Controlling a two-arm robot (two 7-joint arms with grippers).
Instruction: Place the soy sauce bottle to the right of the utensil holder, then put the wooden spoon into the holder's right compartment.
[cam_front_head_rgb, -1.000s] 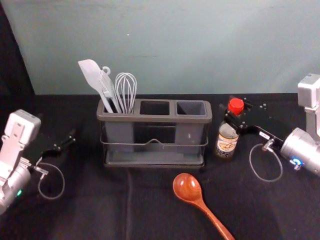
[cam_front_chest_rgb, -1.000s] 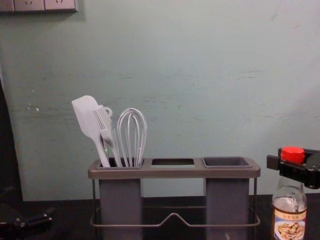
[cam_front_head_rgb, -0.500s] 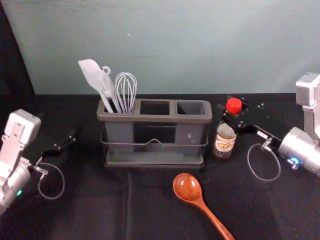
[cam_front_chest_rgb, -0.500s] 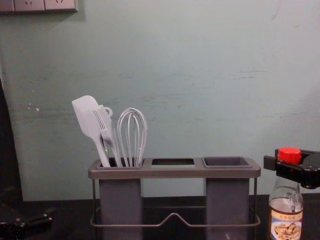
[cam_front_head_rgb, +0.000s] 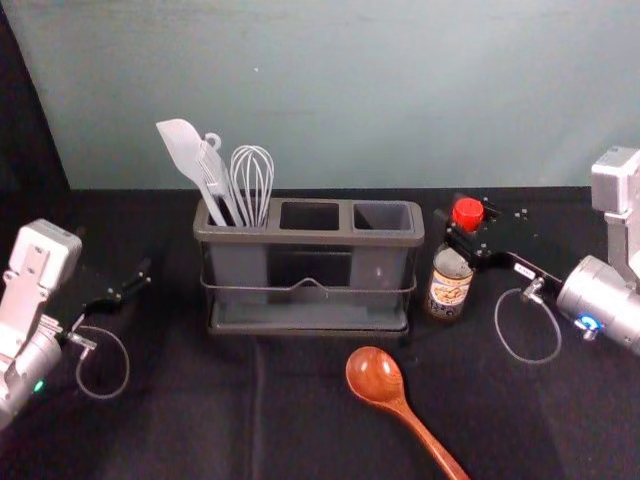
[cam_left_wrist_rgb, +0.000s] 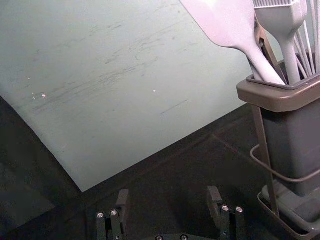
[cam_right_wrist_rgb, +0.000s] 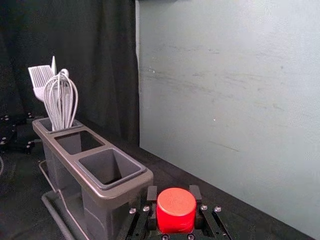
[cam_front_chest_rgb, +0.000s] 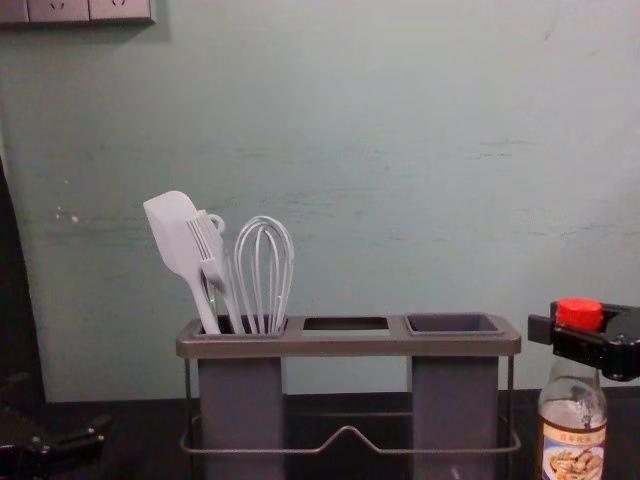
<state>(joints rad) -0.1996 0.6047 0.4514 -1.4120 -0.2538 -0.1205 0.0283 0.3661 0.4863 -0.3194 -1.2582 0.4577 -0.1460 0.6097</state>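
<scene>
Right hand (cam_front_head_rgb: 457, 216) grips sauce bottle (cam_front_head_rgb: 449, 290); holder (cam_front_head_rgb: 320, 238) just left, desk (cam_front_head_rgb: 555, 205) edge beyond, spoon (cam_front_head_rgb: 375, 375) nearer robot. Left hand (cam_front_head_rgb: 143, 276) open, far left.

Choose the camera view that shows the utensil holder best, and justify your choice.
The head view: it takes in the whole utensil holder, three openings and base. The chest view cuts off its bottom; the right wrist view shows the openings but crops the base; the left wrist view catches one end.
</scene>
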